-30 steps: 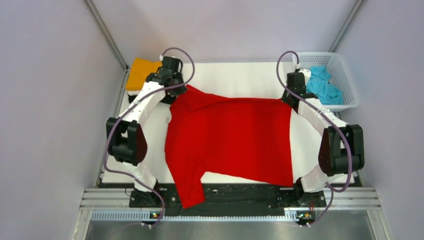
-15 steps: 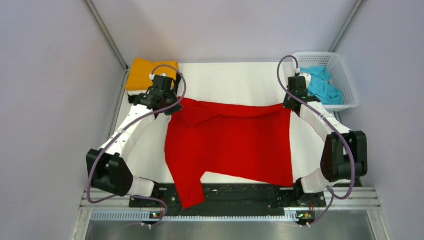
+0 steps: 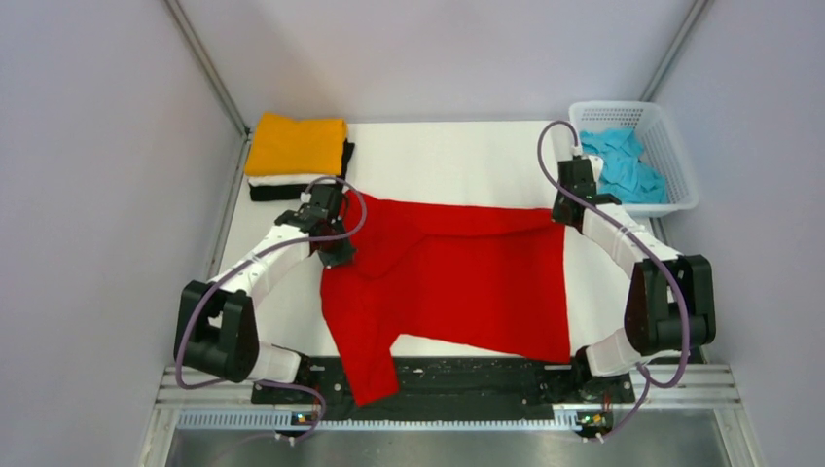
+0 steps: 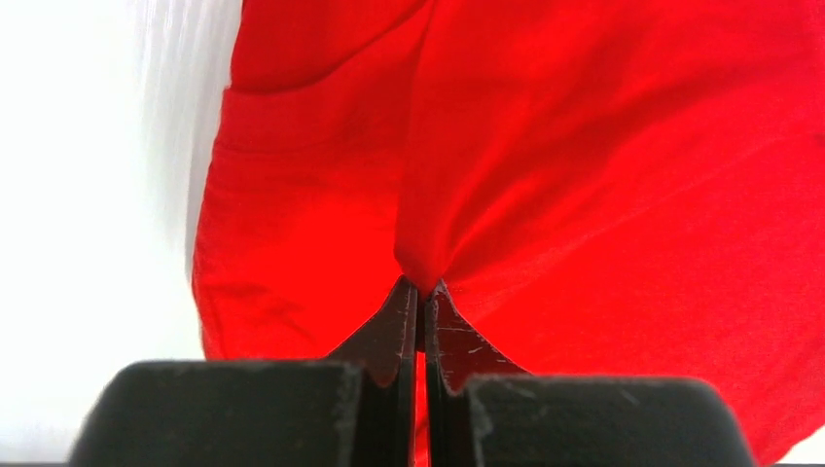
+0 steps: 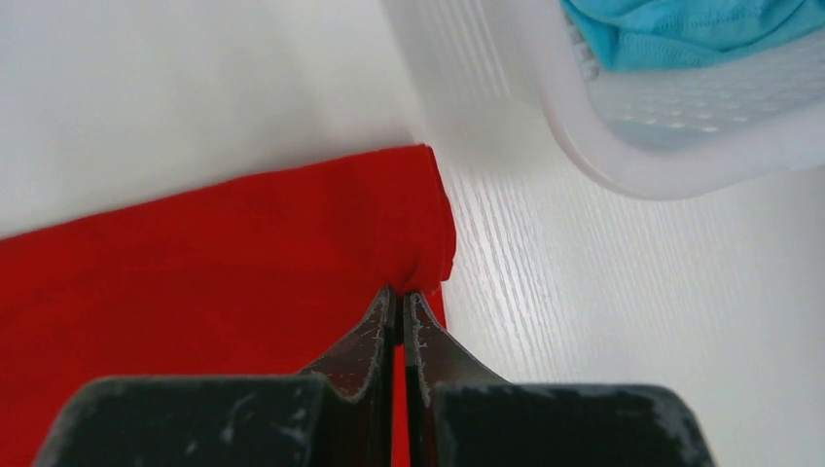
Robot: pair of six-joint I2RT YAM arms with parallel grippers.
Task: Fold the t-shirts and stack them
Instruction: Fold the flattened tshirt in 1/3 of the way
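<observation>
The red t-shirt [image 3: 467, 277] lies spread across the middle of the white table, one sleeve hanging over the near edge. Its far edge is lifted and drawn nearer. My left gripper [image 3: 340, 256] is shut on a pinch of red cloth [image 4: 422, 289] at the shirt's far left. My right gripper [image 3: 563, 214] is shut on the shirt's far right corner [image 5: 400, 292]. At the far left stands a folded stack: the orange-yellow t-shirt [image 3: 297, 144] on top, a white one [image 3: 292, 180] and a black one [image 3: 272, 193] below. The light blue t-shirt [image 3: 623, 163] lies crumpled in the basket.
The white lattice basket [image 3: 678, 156] stands at the far right corner, close beyond my right gripper; its wall [image 5: 623, 146] shows in the right wrist view. Grey walls close in the table on both sides. Bare white table [image 3: 448, 156] lies beyond the red shirt.
Both grippers have pulled the red shirt's far edge toward the near side. The left gripper has come away from the folded stack, which now shows in full.
</observation>
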